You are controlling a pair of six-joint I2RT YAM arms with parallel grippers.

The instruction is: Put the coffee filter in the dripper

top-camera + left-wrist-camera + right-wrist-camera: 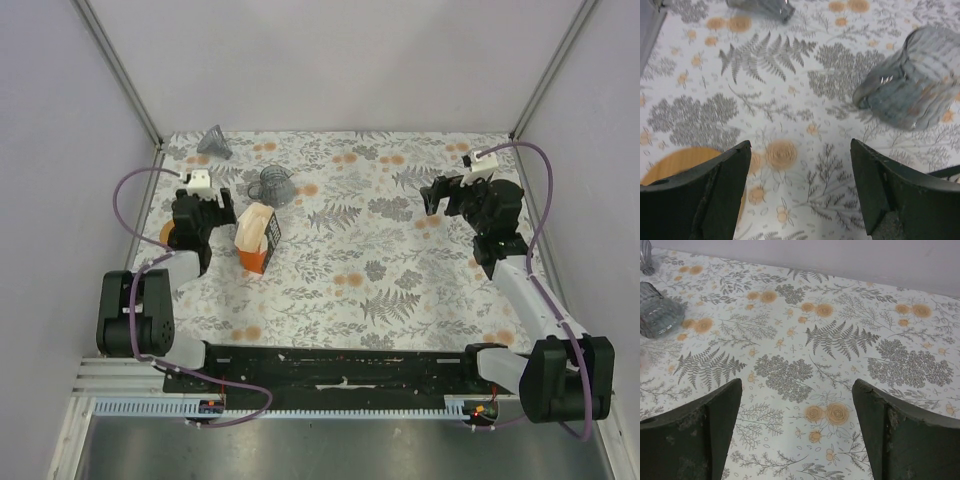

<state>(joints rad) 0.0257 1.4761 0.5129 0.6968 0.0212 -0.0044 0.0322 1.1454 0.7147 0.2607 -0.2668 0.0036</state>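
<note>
Top external: coffee filter (254, 217) in orange box (252, 260), dark label (273, 236) illegible

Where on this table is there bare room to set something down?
The wide middle, between the orange box and the right arm, is bare cloth right down to the near edge. The far left is crowded: dripper, glass jug and the box sit close together.

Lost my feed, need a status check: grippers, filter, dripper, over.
Left gripper, right gripper: jaws open, empty. Coffee filter sits in orange holder, untouched; dripper at far left corner. Glass jug stands near the route.
</note>
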